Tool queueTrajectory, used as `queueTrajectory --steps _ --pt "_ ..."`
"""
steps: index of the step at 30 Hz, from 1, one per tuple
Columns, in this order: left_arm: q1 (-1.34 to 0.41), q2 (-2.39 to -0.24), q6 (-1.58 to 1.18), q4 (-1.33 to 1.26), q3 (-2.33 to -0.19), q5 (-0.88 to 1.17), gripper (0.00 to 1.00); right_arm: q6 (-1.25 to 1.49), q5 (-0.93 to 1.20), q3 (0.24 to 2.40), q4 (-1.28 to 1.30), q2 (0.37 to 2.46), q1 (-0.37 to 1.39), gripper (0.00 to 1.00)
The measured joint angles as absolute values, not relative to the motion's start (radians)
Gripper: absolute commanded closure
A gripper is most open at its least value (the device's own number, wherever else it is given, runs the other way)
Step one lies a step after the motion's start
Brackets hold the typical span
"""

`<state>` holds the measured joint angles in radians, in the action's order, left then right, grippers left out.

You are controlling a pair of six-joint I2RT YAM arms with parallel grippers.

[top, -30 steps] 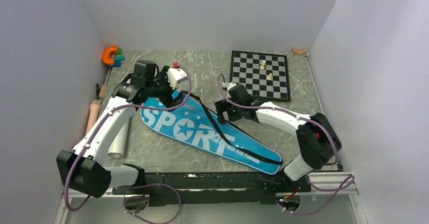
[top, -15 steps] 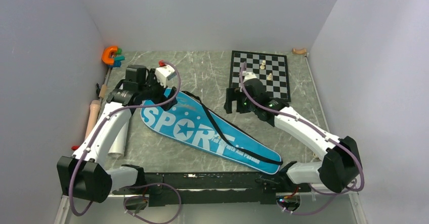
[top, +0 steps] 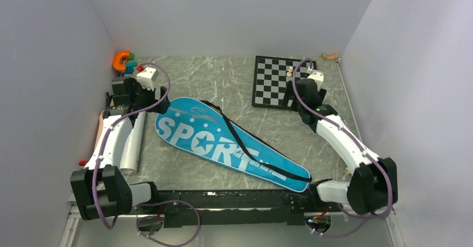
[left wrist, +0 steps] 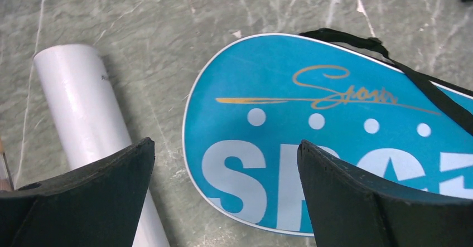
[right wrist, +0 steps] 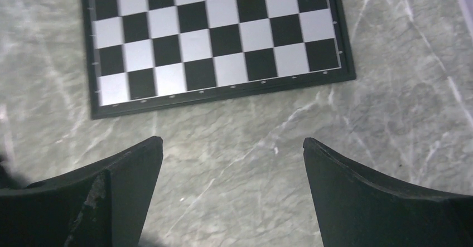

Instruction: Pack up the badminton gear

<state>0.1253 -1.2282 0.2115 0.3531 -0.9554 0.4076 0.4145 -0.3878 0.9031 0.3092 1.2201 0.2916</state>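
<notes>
SPORT bag (top: pixel 223 144) lies flat and diagonal on the worktop (top: pixel 223 80), narrow end towards the arm bases. Left hand (left wrist: pixel 224 155), fingers wide and empty, hovers over its broad end, beside a white tube (left wrist: pixel 83 107). Right hand (right wrist: pixel 232 149), wide and empty, at the chessboard (right wrist: pixel 212 46) near edge.

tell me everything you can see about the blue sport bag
The bag is long, racket-shaped, bright blue fabric with white piping, white SPORT lettering, dots and gold script. It lies flat on the table, round end far left, narrow end near right. A black strap lies over it. A white tube lies beside it, apart.
</notes>
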Motion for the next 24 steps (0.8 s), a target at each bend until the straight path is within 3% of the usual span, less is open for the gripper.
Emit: queueTrajectory --steps 8,14,19,24 --pt "0.147 -1.227 0.185 0.239 -0.872 0.359 0.01 0.389 -0.509 0.865 0.256 1.351 0.263 0.00" --pt "0.150 -1.218 0.163 0.093 -0.712 0.338 0.01 0.335 -0.654 0.524 -0.071 1.216 0.239 0.00" --pt "0.150 -1.218 0.118 -0.075 -0.593 0.315 0.01 0.230 -0.727 0.369 -0.362 1.238 0.228 0.00" --pt "0.150 -1.209 0.081 -0.353 -0.427 0.287 0.01 0.124 -0.775 0.244 -0.812 1.341 0.220 0.00"
